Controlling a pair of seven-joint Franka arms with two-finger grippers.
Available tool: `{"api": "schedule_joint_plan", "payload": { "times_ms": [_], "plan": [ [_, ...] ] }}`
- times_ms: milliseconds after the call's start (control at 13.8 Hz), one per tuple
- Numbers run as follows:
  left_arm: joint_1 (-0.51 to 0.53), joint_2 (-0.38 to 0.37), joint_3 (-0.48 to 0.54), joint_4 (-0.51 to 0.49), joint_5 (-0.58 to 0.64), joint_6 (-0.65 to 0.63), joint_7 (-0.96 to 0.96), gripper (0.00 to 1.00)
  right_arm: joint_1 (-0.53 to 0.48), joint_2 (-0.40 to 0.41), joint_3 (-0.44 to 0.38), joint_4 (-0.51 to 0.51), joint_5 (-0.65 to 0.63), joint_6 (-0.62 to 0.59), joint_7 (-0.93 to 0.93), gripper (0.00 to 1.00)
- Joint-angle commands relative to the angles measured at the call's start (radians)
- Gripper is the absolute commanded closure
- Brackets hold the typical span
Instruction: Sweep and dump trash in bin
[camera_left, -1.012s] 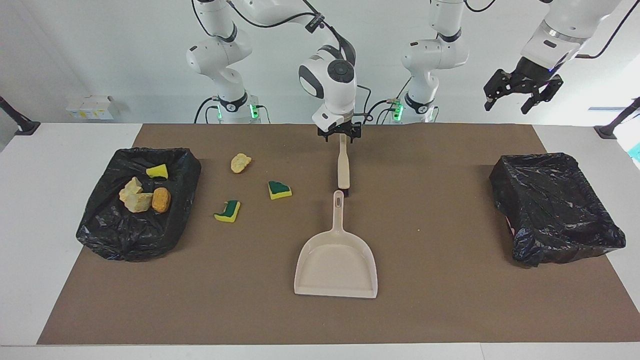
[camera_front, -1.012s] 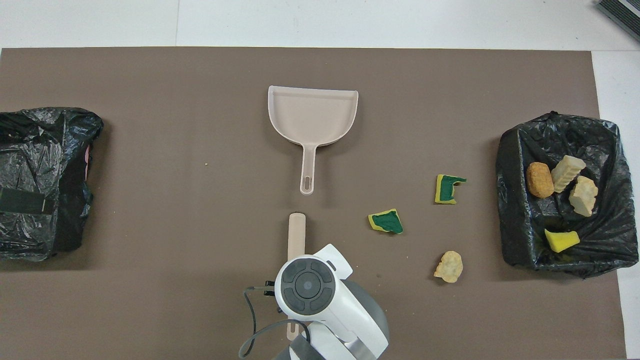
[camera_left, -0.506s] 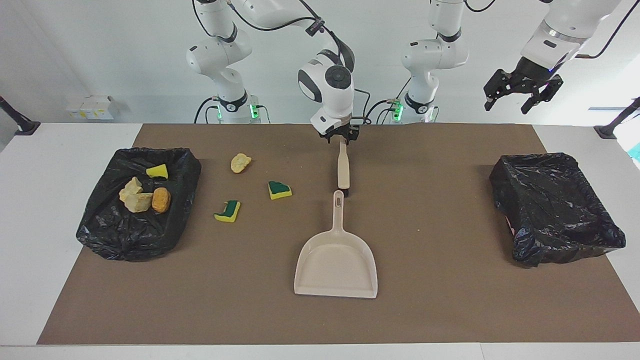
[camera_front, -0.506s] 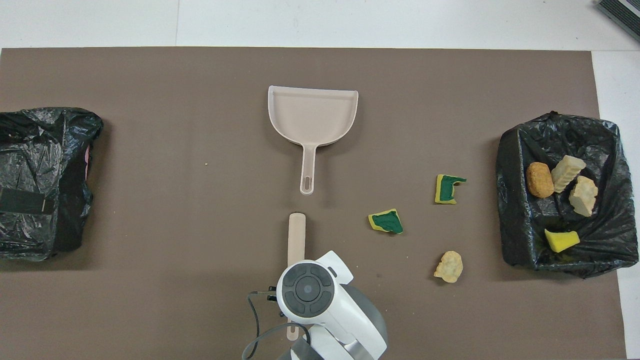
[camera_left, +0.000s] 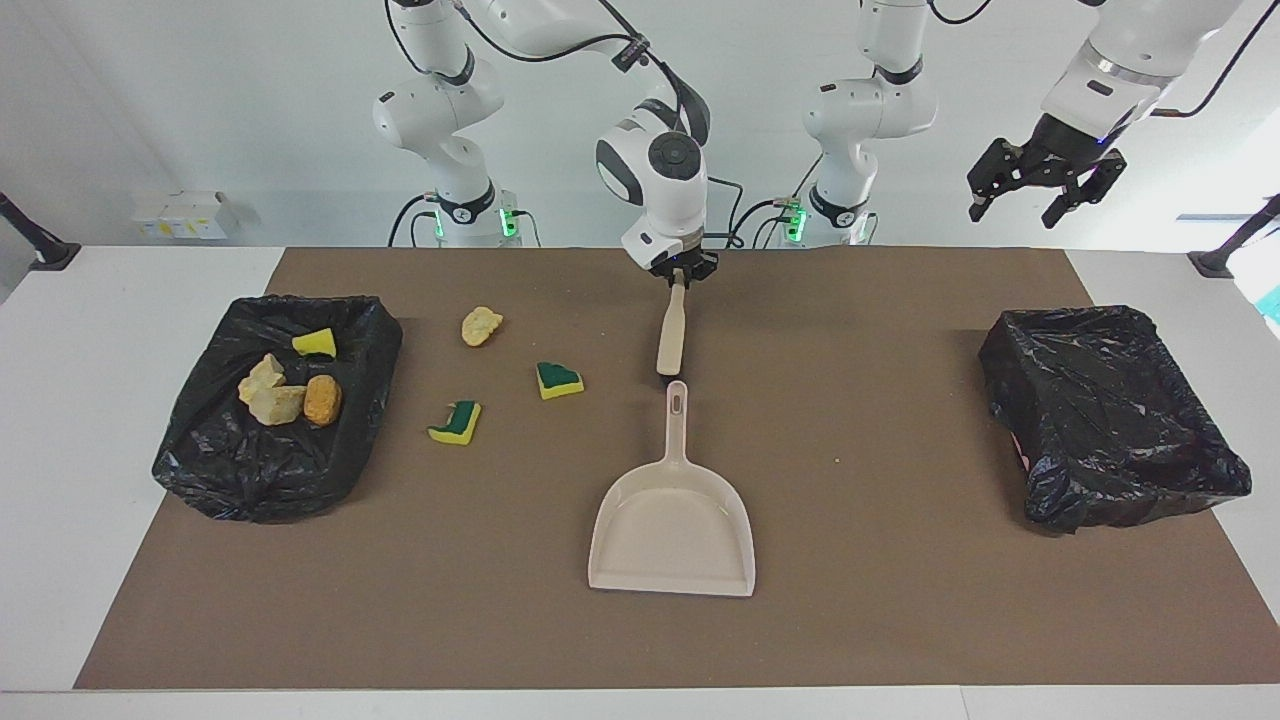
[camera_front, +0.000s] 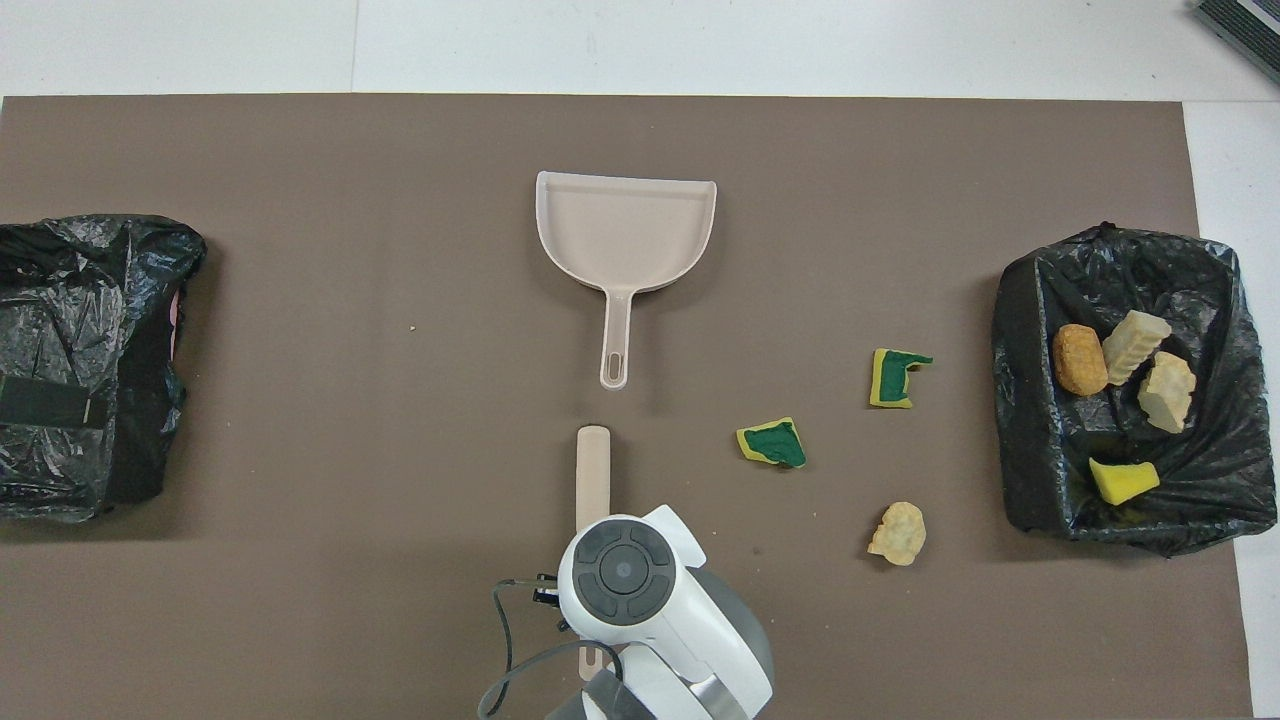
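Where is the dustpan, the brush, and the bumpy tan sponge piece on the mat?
dustpan (camera_left: 672, 530), facing view, middle of its scoop.
brush (camera_left: 670, 335), facing view, middle of its handle.
tan sponge piece (camera_front: 898, 533), overhead view, its centre.

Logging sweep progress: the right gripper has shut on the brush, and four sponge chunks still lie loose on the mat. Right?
Not quite. The right gripper is shut on the brush, but only three sponge chunks lie loose on the mat; the overhead view shows it.
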Motion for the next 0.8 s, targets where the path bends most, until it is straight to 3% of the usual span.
{"api": "schedule_joint_plan", "payload": {
  "times_ms": [0,361,723],
  "plan": [
    [-0.015,0.006,0.013,0.019,0.011,-0.021,0.007,0.00,0.011,0.002,-0.003,0.018,0.021,-0.004,0.004,1.00],
    [-0.015,0.006,0.013,0.017,0.011,-0.020,-0.001,0.00,-0.022,-0.053,-0.012,0.078,0.013,-0.160,0.007,1.00],
    [-0.048,-0.008,-0.062,-0.007,0.001,-0.006,-0.045,0.00,-0.156,-0.173,-0.015,0.079,-0.042,-0.387,0.004,1.00]
  ]
}}
